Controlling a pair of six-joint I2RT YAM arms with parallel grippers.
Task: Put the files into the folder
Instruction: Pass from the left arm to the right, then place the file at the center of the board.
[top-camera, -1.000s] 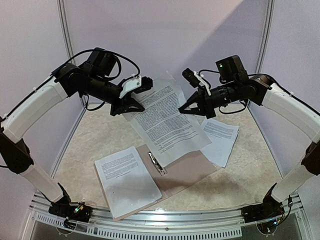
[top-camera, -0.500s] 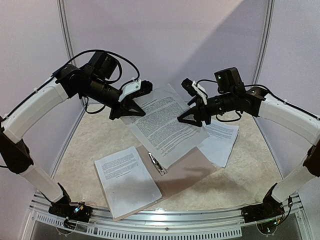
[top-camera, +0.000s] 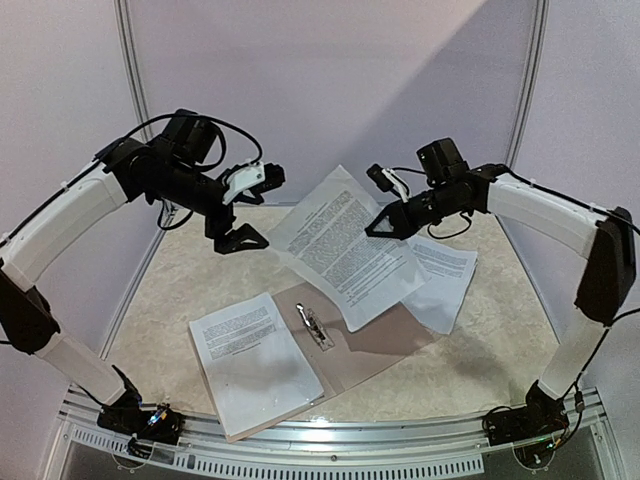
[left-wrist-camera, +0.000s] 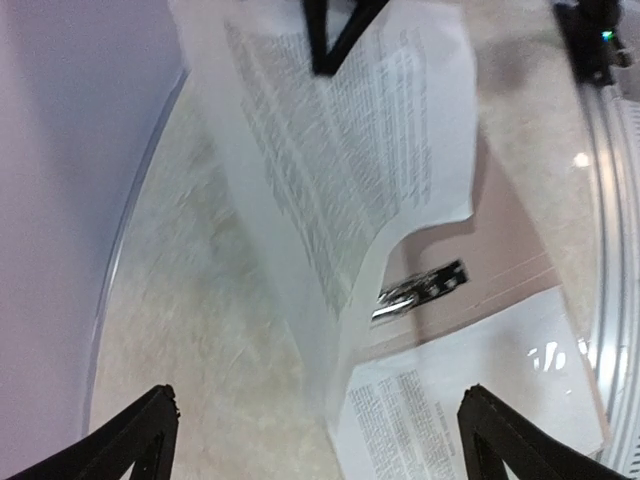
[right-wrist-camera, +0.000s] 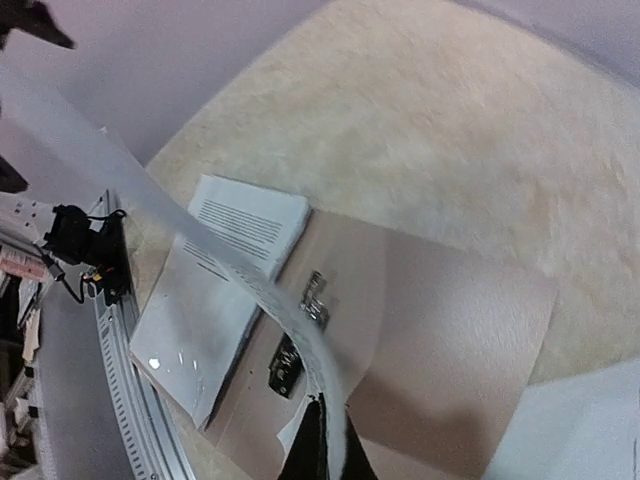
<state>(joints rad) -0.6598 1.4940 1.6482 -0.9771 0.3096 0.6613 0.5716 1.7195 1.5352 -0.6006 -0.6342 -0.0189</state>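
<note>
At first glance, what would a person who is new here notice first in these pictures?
A printed sheet hangs tilted in the air over the open folder, pinched at its right edge by the right gripper. The left gripper stands wide open beside it, not touching it. More sheets lie on the folder's left leaf.

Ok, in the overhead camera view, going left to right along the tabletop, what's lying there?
Sheet on the folder's left leaf → metal clip → folder's bare right leaf → loose sheet. The raised sheet in the right gripper overlaps these, so it is left out.
</note>
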